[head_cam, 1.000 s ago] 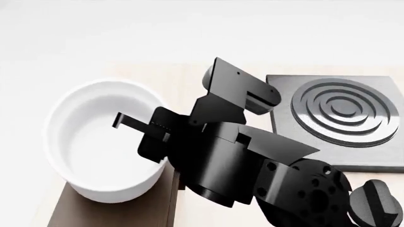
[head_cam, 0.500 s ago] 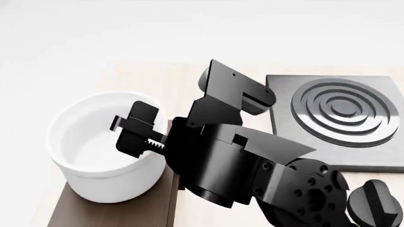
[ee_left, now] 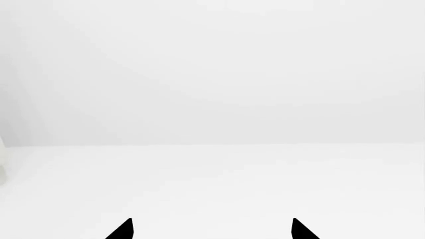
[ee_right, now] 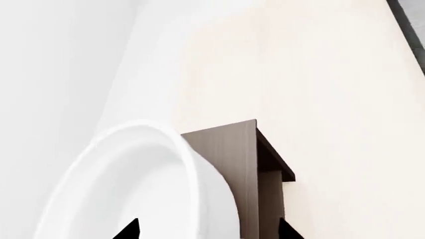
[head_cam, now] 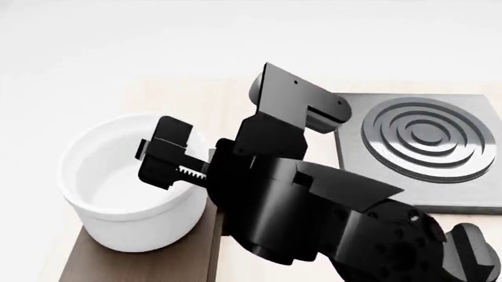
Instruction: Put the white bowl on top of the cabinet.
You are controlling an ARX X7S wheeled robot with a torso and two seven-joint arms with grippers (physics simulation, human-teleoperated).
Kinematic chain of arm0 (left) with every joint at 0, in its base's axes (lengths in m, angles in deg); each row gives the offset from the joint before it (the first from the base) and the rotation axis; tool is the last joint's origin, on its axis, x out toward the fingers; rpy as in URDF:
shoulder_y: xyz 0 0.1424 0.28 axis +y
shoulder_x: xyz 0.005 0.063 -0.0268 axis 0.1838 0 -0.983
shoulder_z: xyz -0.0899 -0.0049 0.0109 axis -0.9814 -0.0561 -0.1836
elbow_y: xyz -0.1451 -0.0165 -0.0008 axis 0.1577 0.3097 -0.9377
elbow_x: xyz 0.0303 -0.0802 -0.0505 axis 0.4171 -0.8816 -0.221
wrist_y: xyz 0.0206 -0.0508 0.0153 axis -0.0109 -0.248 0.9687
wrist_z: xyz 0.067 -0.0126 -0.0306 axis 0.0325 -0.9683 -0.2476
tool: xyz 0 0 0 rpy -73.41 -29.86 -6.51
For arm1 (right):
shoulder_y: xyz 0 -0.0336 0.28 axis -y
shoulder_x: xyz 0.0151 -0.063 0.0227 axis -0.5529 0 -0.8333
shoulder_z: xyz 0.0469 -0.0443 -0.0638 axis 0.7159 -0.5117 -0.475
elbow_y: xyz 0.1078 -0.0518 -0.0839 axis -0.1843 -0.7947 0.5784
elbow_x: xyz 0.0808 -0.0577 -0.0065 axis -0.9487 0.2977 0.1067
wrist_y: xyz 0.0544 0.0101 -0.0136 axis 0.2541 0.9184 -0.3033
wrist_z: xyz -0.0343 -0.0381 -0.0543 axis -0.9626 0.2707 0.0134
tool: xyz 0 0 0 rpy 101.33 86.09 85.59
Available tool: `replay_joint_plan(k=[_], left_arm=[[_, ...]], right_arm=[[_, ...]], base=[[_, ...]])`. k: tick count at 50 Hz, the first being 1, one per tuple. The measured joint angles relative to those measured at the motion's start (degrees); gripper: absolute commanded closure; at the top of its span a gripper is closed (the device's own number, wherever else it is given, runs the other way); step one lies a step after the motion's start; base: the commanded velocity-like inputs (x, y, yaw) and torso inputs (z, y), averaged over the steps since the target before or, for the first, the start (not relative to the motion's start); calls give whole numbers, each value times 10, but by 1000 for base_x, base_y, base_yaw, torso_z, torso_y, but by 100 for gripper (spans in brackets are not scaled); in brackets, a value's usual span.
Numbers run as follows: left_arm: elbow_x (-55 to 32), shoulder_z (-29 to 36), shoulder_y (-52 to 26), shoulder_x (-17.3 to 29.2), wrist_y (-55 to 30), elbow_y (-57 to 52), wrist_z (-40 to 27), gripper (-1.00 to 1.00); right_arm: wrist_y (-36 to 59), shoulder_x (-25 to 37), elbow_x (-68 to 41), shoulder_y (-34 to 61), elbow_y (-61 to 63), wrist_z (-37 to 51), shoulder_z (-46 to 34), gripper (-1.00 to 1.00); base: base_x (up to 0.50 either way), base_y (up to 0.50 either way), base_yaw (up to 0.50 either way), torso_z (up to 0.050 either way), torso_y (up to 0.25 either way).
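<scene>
The white bowl (head_cam: 126,226) stands upright on the flat top of the grey-brown cabinet (head_cam: 196,258) at the lower left of the head view. My right gripper (head_cam: 161,154) is open and hovers over the bowl's right rim, one finger above the inside and one above the outside. In the right wrist view the bowl's rim (ee_right: 143,174) lies between my two spread fingertips, touching neither, and the cabinet (ee_right: 229,154) shows just beyond it. My left gripper (ee_left: 211,230) is open and empty, facing a blank white surface; it is out of the head view.
A square grey stove plate (head_cam: 424,141) with raised rings lies on the light wooden table (head_cam: 188,94) to the right of my right arm. A dark round knob (head_cam: 471,247) shows at the lower right corner. The stove's edge (ee_right: 415,25) shows in the right wrist view.
The bowl has gone down onto the cabinet top and stands level. My right gripper has let go of its rim, opened and risen slightly. The left wrist view gives no earlier frame.
</scene>
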Motion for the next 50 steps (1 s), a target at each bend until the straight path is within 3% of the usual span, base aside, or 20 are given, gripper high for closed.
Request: replay_joint_plan(k=[33, 40, 50], left_arm=[[0, 1, 1, 0, 3, 1, 1, -100], [0, 1, 1, 0, 3, 1, 0, -100], [0, 2, 2, 0, 3, 0, 0, -100]], right_arm=[[-70, 76, 78, 42, 201, 127, 31, -100], [-178, 152, 107, 114, 256, 143, -73, -100], [-384, 247, 129, 292, 318, 153, -327, -100]], base=[[0, 0, 0, 0, 0], [0, 0, 0, 0, 0], [0, 0, 0, 0, 0]])
